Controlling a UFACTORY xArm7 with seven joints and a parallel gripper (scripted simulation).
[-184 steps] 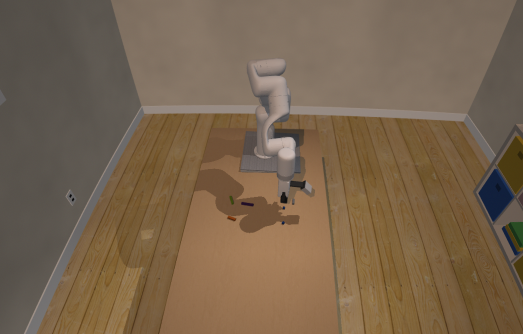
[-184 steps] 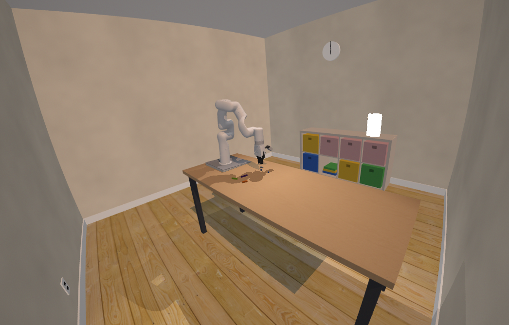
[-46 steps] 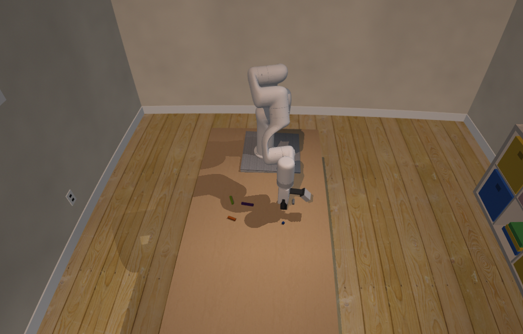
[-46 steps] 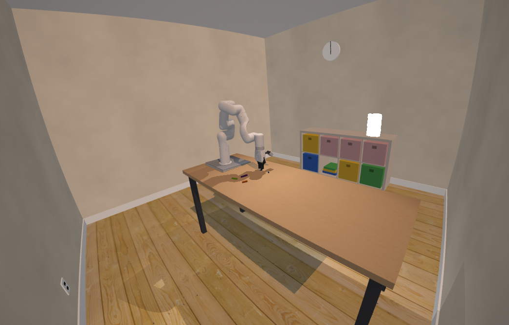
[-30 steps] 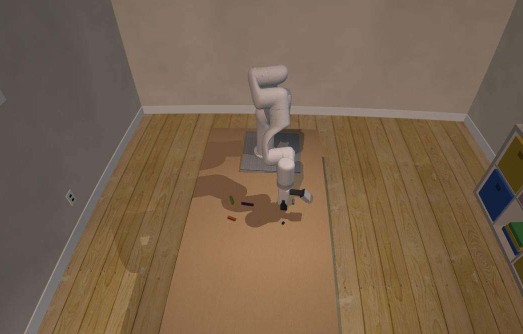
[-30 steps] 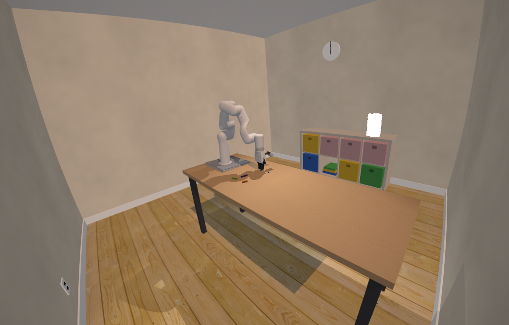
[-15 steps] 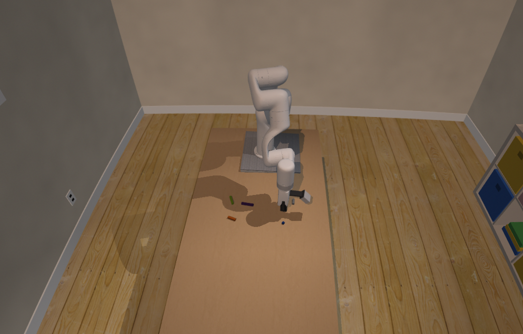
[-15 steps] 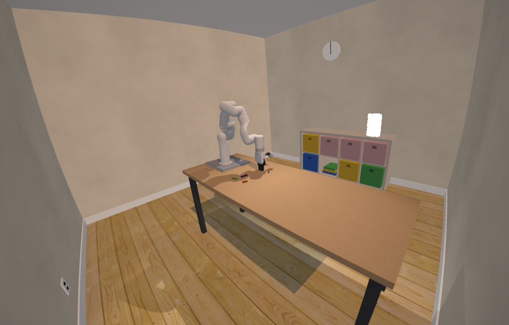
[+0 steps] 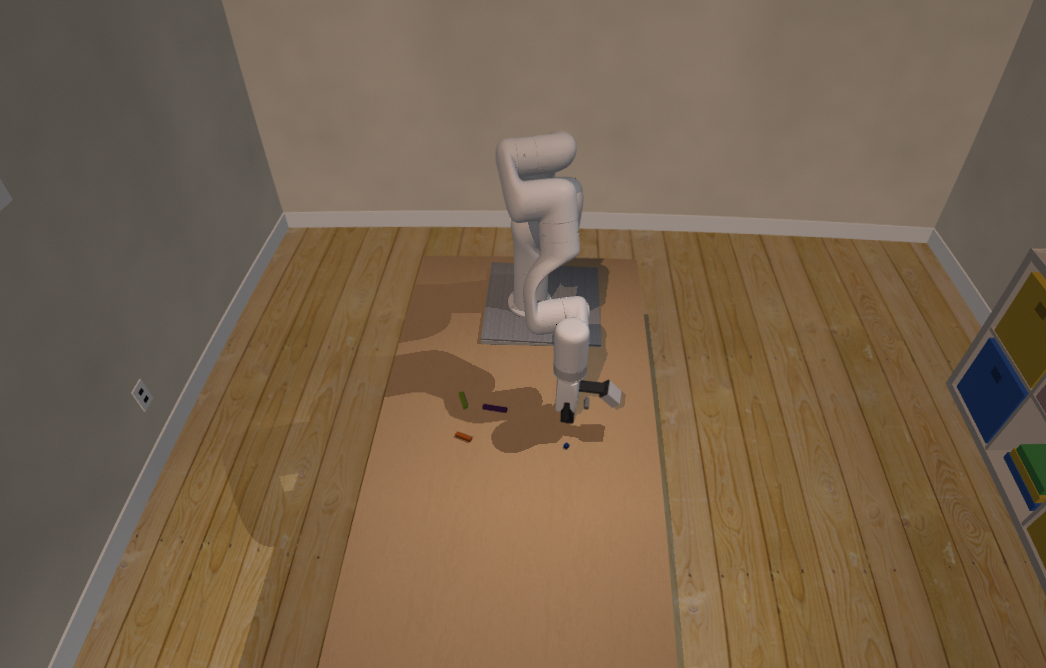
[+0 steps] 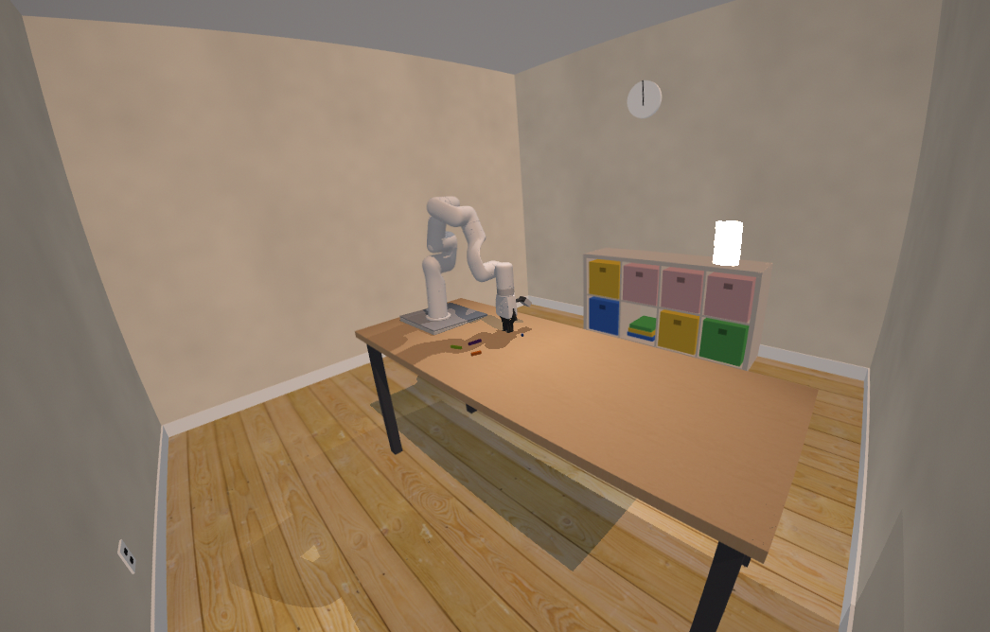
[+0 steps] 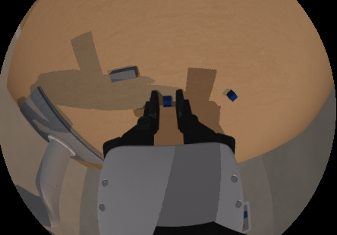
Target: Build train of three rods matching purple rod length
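My gripper (image 9: 566, 419) (image 10: 507, 328) (image 11: 167, 98) points down, low over the table, its fingers partly open. One blue rod (image 11: 167, 101) lies between the fingertips, with a gap to each finger; the top and exterior views hide it. A second blue rod (image 9: 565, 445) (image 10: 521, 335) (image 11: 231, 95) lies apart, turned askew. The grey rod (image 9: 585, 403) (image 11: 124, 73) lies close by on the other side. The purple rod (image 9: 495, 408) (image 10: 474, 342), the lime rod (image 9: 463, 399) (image 10: 455, 346) and the orange rod (image 9: 463, 436) (image 10: 475, 353) lie separately, left of the gripper in the top view.
The arm's base stands on a grey plate (image 9: 499, 323) (image 10: 414, 320) on the wooden table (image 9: 502, 564) (image 10: 640, 415). The table's right edge in the top view lies beyond the grey rod. A shelf (image 10: 594, 254) with coloured boxes stands away from the table.
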